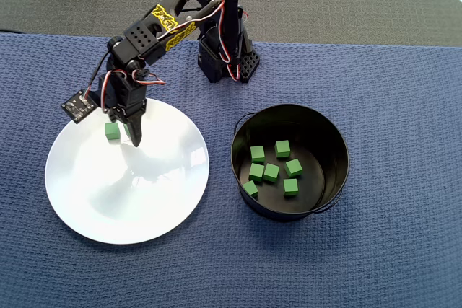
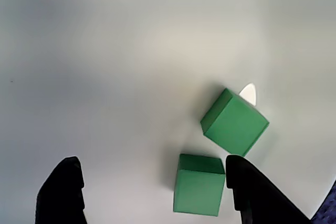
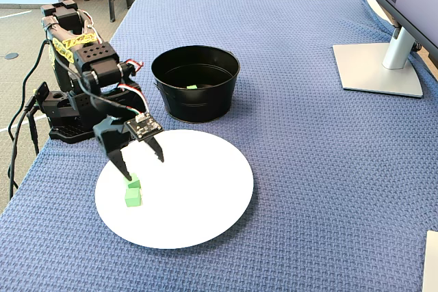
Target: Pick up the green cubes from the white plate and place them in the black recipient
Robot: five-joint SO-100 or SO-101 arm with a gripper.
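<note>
The arm leans down over the near-left part of the white plate [image 3: 205, 196], its jaws [image 3: 142, 165] spread wide and holding nothing. Two green cubes [image 3: 133, 191] sit close together on the plate — in the wrist view one cube [image 2: 198, 184] lies between the two black fingers [image 2: 62, 192], hard by the right-hand one, and the other cube [image 2: 234, 122] sits just beyond, turned at an angle. Across the blue-cloth counter [image 1: 404, 106], the black recipient [image 1: 289, 210] stands beside the plate with seven green cubes [image 1: 271, 172] lying on its dark floor.
</note>
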